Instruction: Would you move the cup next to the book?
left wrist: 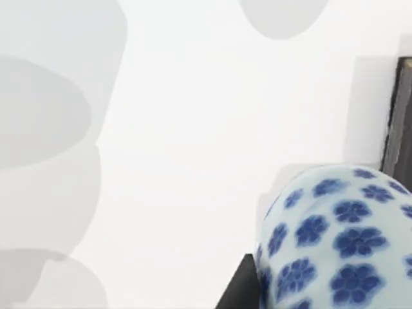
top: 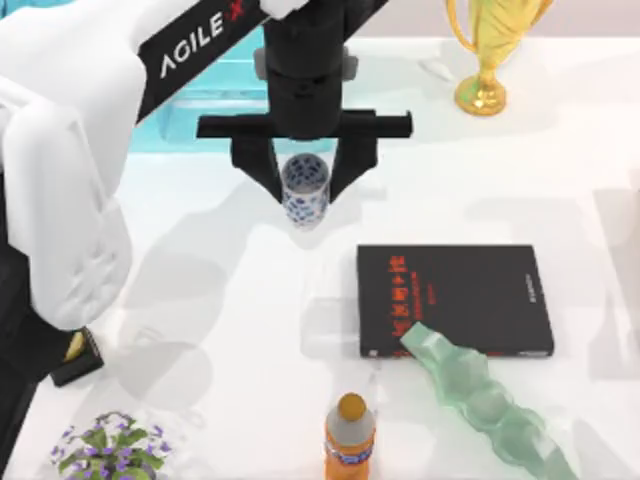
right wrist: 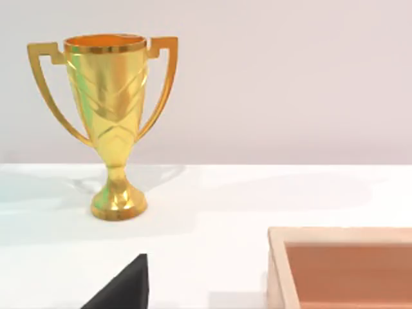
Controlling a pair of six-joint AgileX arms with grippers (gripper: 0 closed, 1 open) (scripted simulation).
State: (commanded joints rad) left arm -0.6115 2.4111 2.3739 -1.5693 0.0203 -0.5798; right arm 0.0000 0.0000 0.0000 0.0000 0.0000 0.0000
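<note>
White tabletop spreads under the two AgileX arms, scattered with a handful of items. Toward twelve o'clock of the table's middle, the left gripper hangs over the surface with its two black fingers pressed against either side of the cup, a small white cylinder patterned with blue flowers; it looks lifted a little off the table, though from above that is hard to judge. From the left wrist camera the cup bulges large and close, with a dark edge of the book beyond it. The book, black with red lettering, lies flat toward four o'clock of the cup and apart from it. A pale green wavy object rests across the book's six o'clock edge. An orange-capped bottle stands at six o'clock, a potted plant with purple flowers at seven, and a gold trophy at one. The right wrist camera faces the trophy and a wooden tray corner; whether that gripper's fingers are apart or together I cannot tell.
</note>
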